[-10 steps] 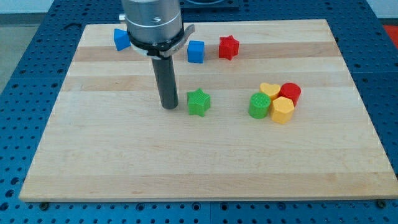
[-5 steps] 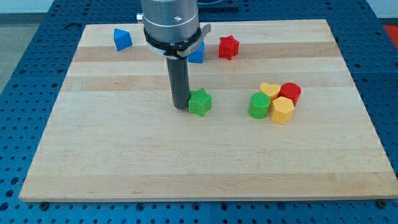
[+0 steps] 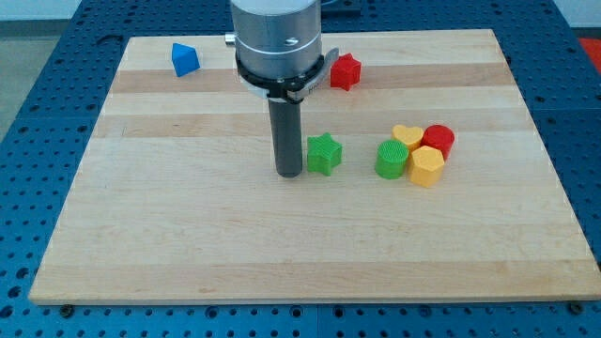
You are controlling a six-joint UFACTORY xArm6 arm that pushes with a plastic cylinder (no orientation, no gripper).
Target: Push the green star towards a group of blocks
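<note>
Near the wooden board's (image 3: 141, 244) centre, the dark rod's tip (image 3: 288, 174) holds nothing, just off the view's-left side of the green plastic star (image 3: 324, 154). Star sits near the green cylinder (image 3: 391, 160), yellow heart (image 3: 407, 137), red cylinder (image 3: 439, 140), yellow hexagonal block (image 3: 425, 166). Off-centre contact may spin it aside.
</note>
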